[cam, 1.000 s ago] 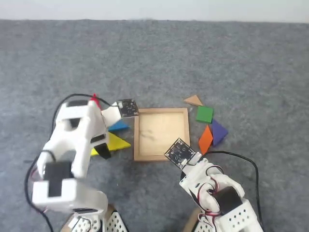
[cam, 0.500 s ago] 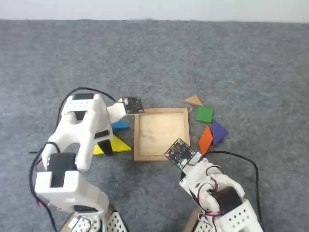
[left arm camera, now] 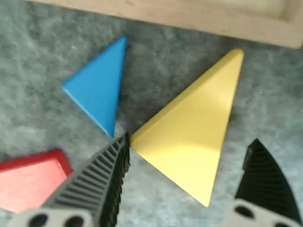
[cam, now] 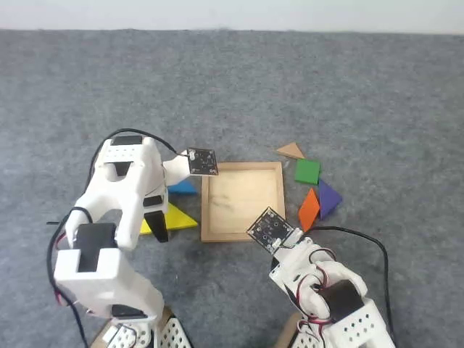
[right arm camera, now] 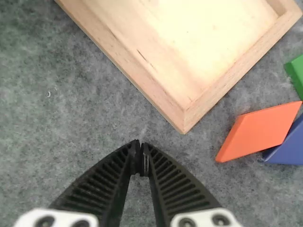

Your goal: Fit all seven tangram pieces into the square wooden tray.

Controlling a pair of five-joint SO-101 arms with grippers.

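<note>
The square wooden tray [cam: 243, 174] lies mid-table with nothing in it; its rim [left arm camera: 189, 19] and one corner [right arm camera: 182, 120] show in the wrist views. Left of it lie a yellow triangle [cam: 177, 216] [left arm camera: 194, 137], a blue triangle [cam: 183, 187] [left arm camera: 97, 90] and a red piece [left arm camera: 28, 182]. My left gripper [left arm camera: 189, 149] hangs open over the yellow triangle, one finger [cam: 158, 225] beside it. Right of the tray are a tan triangle [cam: 291, 150], green square [cam: 307, 171], orange parallelogram [cam: 309, 208] [right arm camera: 258, 130] and purple triangle [cam: 330, 197]. My right gripper [right arm camera: 140, 152] is shut and holds nothing, just off the tray's near corner.
Grey carpet covers the table. A black cable [cam: 362, 235] loops beside the right arm's base. The far half of the table is open carpet.
The left arm has barely moved and is still over the yellow triangle. The right arm has not moved.
</note>
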